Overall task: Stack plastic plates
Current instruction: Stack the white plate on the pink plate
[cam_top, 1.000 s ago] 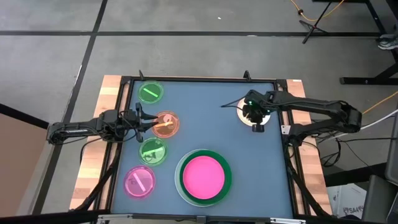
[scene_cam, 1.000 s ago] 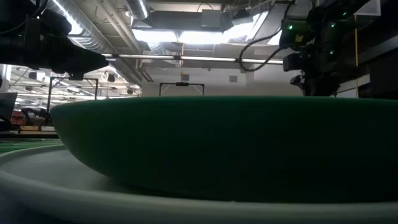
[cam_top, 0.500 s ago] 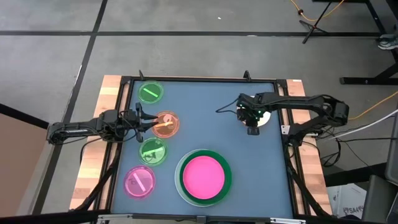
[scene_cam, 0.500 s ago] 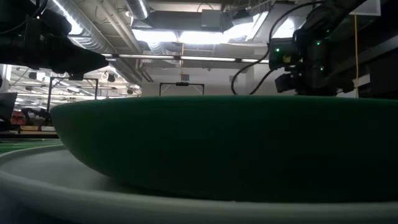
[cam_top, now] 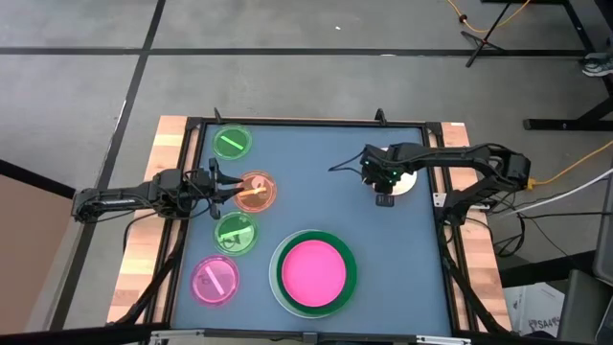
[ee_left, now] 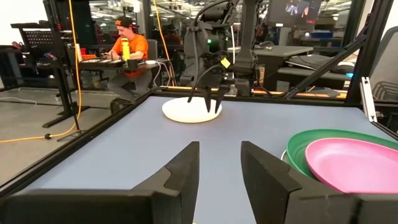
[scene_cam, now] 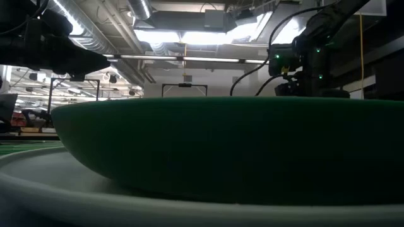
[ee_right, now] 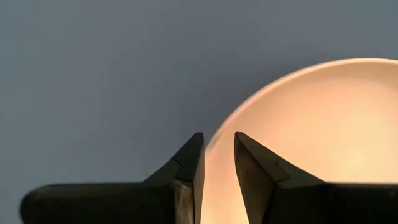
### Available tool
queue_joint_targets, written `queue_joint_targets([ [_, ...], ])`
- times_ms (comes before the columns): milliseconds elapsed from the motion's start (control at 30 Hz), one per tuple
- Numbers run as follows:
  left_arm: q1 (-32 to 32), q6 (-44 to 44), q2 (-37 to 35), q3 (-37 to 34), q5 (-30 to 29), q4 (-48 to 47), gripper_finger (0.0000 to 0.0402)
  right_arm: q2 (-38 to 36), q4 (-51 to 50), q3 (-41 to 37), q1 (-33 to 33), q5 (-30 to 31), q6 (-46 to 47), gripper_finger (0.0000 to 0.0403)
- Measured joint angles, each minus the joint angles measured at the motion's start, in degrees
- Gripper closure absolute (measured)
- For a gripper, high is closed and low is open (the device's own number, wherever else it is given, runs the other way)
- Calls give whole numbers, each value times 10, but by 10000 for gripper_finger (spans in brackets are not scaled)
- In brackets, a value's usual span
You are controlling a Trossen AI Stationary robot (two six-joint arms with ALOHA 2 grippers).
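My right gripper (cam_top: 382, 196) points down at the cream plate's (cam_top: 405, 182) rim, fingers narrowly parted astride it, at the bench's (cam_top: 316, 182) right side. My left gripper (cam_top: 230, 189) waits open by the orange plate (cam_top: 256, 192).

Landmark: pink plate (cam_top: 311, 270) stack, near edge | far of it: bare table (cam_top: 316, 163) | left: four small plates (cam_top: 236, 232) in a column | far right: right gripper (cam_top: 381, 188) over cream plate (cam_top: 403, 182).
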Motion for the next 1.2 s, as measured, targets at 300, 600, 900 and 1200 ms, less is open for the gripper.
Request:
queue_joint_targets([
  [300,0,0,0,0,0,0,290,0,0,0,0,4,7,325],
  [600,0,0,0,0,0,0,290,28,13,0,0,7,8,325],
  [900,0,0,0,0,0,0,290,65,15,1,0,10,7,325],
  [1200,0,0,0,0,0,0,290,66,15,1,0,18,6,351],
])
